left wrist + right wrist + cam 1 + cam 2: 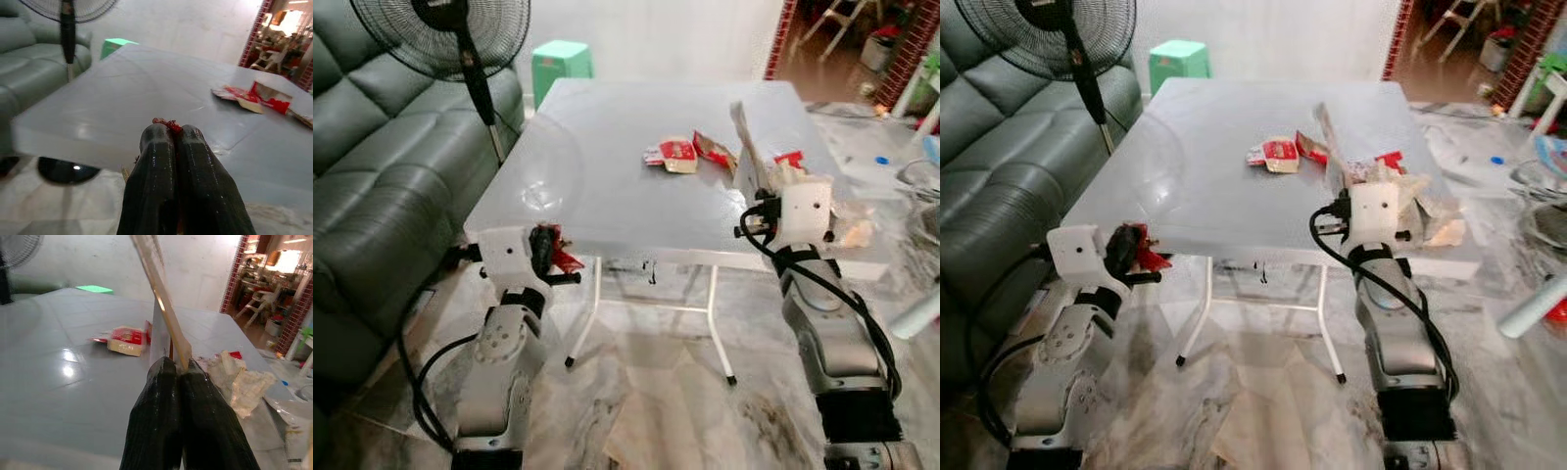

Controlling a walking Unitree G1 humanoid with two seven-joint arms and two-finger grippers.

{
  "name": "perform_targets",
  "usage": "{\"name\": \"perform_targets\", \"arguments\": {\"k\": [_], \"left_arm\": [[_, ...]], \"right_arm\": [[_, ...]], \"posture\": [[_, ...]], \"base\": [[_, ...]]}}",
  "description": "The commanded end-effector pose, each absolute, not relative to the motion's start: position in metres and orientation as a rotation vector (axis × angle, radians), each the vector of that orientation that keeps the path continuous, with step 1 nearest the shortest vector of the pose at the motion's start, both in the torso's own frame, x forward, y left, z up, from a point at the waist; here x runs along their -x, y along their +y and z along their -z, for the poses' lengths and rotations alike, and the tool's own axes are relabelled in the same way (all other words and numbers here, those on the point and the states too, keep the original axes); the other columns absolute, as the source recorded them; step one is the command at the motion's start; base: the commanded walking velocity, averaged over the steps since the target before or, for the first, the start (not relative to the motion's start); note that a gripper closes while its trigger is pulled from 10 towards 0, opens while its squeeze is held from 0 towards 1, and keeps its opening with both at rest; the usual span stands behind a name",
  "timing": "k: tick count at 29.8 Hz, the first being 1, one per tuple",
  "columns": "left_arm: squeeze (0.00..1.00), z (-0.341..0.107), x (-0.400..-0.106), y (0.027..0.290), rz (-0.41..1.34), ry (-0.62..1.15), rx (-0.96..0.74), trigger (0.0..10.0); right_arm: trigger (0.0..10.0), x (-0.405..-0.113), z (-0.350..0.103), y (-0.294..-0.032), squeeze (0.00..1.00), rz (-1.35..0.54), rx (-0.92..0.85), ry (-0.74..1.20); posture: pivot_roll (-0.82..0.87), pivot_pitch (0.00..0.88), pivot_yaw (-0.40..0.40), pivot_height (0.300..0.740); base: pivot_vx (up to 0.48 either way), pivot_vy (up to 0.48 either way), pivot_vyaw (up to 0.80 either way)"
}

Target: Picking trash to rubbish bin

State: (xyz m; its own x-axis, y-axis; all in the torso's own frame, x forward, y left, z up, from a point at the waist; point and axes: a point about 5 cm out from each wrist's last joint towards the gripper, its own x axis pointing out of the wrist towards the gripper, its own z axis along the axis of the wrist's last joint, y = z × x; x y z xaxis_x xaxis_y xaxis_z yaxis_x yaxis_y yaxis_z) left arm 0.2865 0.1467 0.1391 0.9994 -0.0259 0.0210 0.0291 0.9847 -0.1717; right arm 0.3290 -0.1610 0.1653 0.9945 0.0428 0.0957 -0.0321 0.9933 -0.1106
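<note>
Holding trash in both grippers, we judged the task partly done. Our left gripper, just off the table's near edge, was clamped on a red scrap; our right gripper, over that edge, pinched a long pale wrapper. Red packets and crumpled paper remained on the table.

Fan top cut off by frame, red scrap mostly hidden between jaws.
</note>
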Motion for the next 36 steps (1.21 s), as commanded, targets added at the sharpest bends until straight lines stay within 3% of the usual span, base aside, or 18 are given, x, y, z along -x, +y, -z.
{"name": "perform_targets", "arguments": {"k": [1,12,36], "left_arm": [[0.0,-0.1407,-0.2866,0.144,0.035,-0.021,0.184,10.0],[0.0,-0.1416,-0.2881,0.1435,0.036,-0.023,0.171,10.0],[0.0,-0.1414,-0.2888,0.1482,0.044,-0.028,0.106,10.0]], "right_arm": [[10.0,-0.3295,-0.1703,-0.1652,0.0,-0.021,0.125,-0.111],[10.0,-0.3305,-0.1695,-0.1646,0.0,-0.016,0.125,-0.105],[10.0,-0.3326,-0.1663,-0.1586,0.0,-0.033,0.101,-0.098]], "posture": [[0.02,0.021,-0.011,0.74],[0.02,0.019,-0.008,0.74],[0.03,0.007,0.0,0.74]], "base": [[-0.247,0.0,0.0],[-0.044,0.0,0.0],[0.0,0.0,-0.77]]}}
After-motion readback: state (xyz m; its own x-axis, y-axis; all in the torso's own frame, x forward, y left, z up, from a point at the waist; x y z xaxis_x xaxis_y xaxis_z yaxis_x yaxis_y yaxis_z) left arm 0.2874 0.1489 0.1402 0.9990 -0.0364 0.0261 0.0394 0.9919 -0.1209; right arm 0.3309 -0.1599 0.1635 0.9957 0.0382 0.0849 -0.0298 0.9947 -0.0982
